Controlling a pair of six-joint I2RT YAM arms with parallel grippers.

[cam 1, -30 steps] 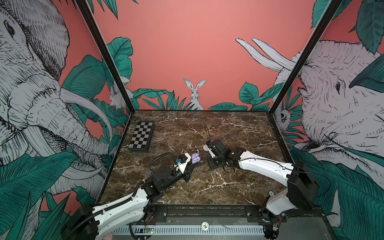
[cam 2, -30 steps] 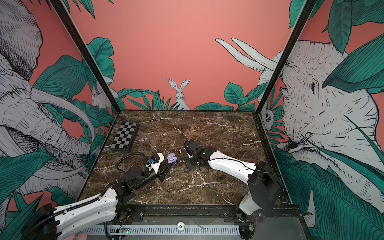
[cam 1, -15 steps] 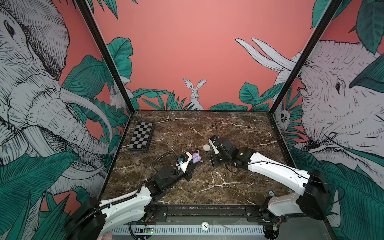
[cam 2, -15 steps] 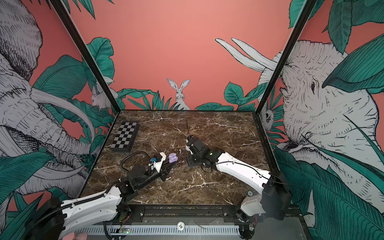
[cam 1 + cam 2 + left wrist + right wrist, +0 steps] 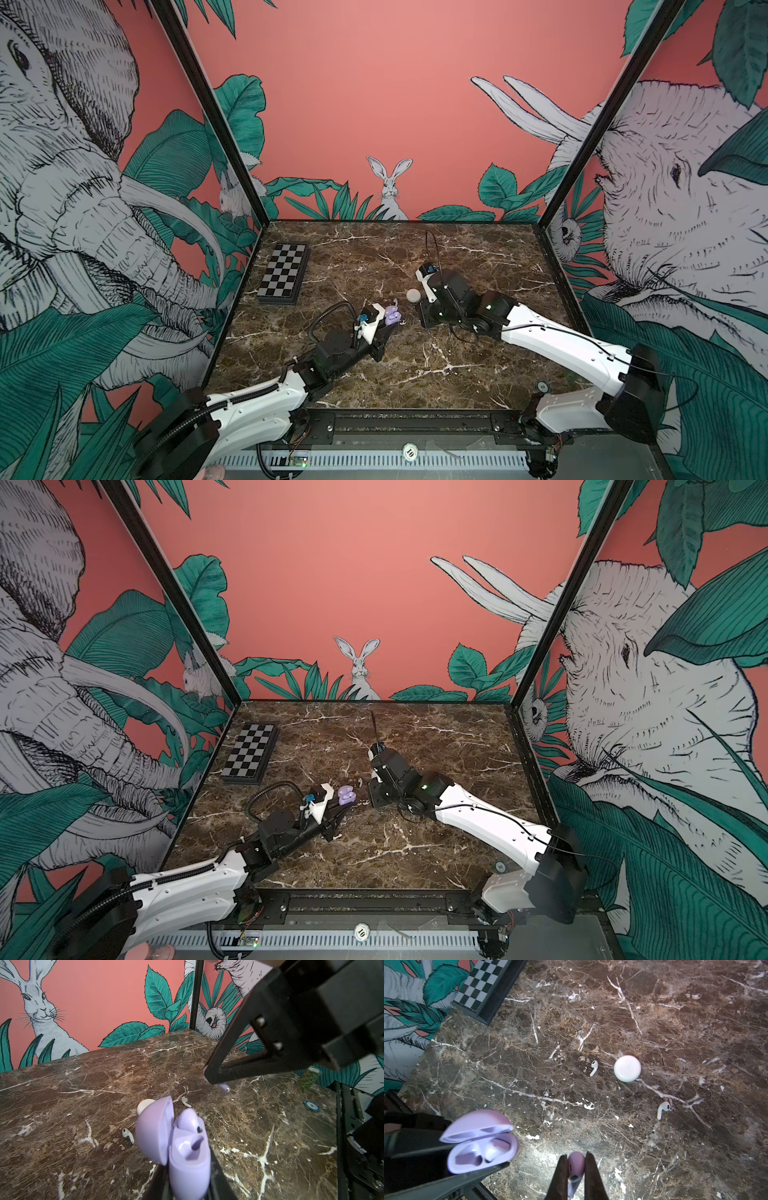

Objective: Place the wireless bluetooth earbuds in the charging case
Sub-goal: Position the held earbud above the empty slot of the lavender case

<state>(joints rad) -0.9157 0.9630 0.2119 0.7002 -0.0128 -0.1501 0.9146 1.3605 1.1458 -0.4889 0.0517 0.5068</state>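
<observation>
Lilac earbud (image 5: 576,1164), clamped in right end effector (image 5: 575,1155)

I saw the chessboard (image 5: 283,279) far left on the tabletop (image 5: 415,365). Near the middle, my left gripper (image 5: 390,327) held the open case (image 5: 392,315). Just right of it, my right gripper (image 5: 576,1155) pinched an earbud (image 5: 576,1165). Behind them the shut case (image 5: 627,1068) sat on the tabletop, a loose earbud (image 5: 594,1068) on one side and a second loose earbud (image 5: 663,1110) on the other.

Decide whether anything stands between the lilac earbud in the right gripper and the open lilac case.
Nothing visible does. The right gripper pinches the lilac earbud beside the open lilac case held by the left gripper; only marble table shows between them.
</observation>
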